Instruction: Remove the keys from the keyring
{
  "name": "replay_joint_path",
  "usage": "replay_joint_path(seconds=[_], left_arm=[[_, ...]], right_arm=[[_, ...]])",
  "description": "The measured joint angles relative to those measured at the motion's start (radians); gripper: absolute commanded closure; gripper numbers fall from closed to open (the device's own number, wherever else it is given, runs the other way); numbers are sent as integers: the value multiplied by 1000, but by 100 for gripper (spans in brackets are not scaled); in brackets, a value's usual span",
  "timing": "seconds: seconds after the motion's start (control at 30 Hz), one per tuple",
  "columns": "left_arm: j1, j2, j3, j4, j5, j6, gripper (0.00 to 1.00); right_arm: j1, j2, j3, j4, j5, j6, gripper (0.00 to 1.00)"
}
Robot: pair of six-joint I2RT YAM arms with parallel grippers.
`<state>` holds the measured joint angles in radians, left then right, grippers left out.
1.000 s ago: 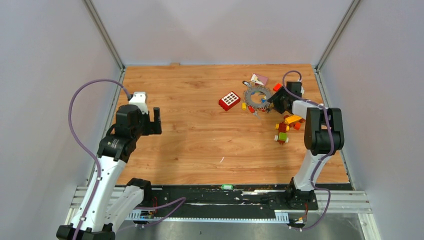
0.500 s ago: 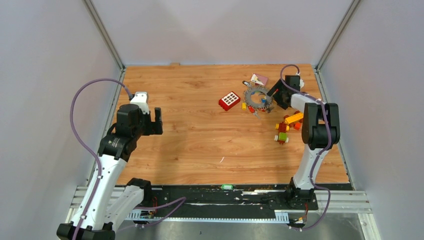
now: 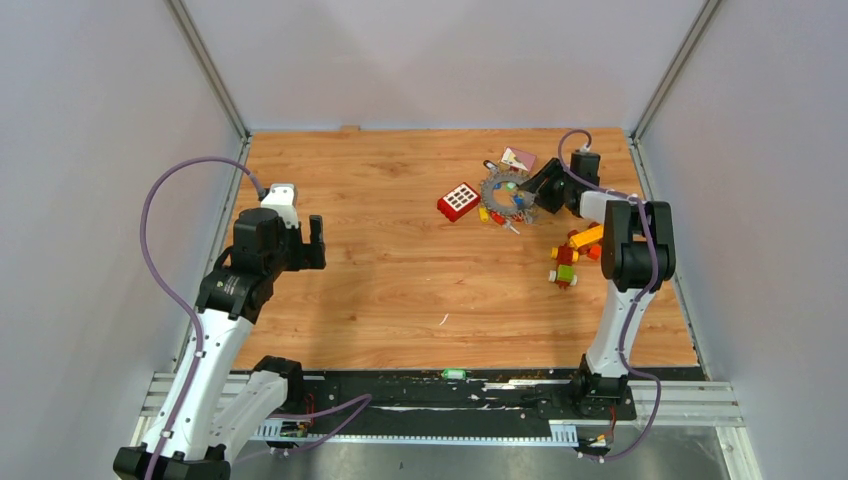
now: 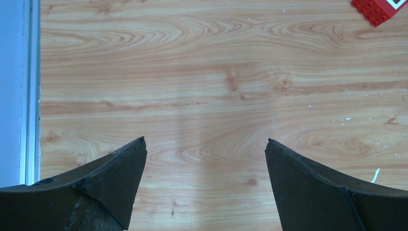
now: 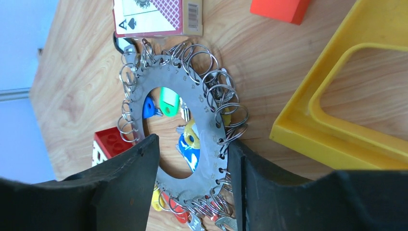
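**Item: keyring** [image 3: 505, 195], one. A flat grey ring plate lying on the far right part of the wooden table [image 3: 400, 290], fringed all round with small split rings [image 5: 226, 115].

**Keys** [image 5: 188, 156]: the coloured heads seen through the ring's hole are one green, two blue and one yellow. Further yellow and red heads sit at the near rim. The silver ones are too crowded to count.

**Surroundings:**
- Card box [image 5: 159, 17], one, against the ring's far rim and overlapping a few split rings.
- Red brick [image 3: 458, 201], one, just beside the ring on the left.
- Yellow piece [image 5: 346, 110], one, just beside the ring on the right.
- Orange brick [image 5: 279, 9], one, beyond the yellow piece.
- Toy bricks [image 3: 567, 262], a small mixed cluster, near the ring on its near right.

**Right gripper** [image 5: 192, 142]: fingers apart, straddling the ring's near part. One finger covers the left band, the other stands at the outer edge of the right band. Contact cannot be told.

**Left gripper** [image 4: 205, 140]: fingers wide apart over bare wood, well apart from the ring and holding nothing.
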<state>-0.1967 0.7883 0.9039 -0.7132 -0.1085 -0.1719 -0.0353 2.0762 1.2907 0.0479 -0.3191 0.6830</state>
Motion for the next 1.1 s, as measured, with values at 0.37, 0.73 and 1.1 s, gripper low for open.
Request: replay_joint_path(seconds=[0.37, 0.73, 1.1], left_arm=[[0, 2, 0, 0, 3, 0, 0], [0, -10, 0, 6, 39, -1, 0], [0, -130, -97, 233, 328, -113, 0]], right_arm=[[-55, 59, -90, 208, -144, 150, 100], [-58, -44, -266, 351, -205, 170, 100], [-28, -518, -412, 198, -97, 27, 100]])
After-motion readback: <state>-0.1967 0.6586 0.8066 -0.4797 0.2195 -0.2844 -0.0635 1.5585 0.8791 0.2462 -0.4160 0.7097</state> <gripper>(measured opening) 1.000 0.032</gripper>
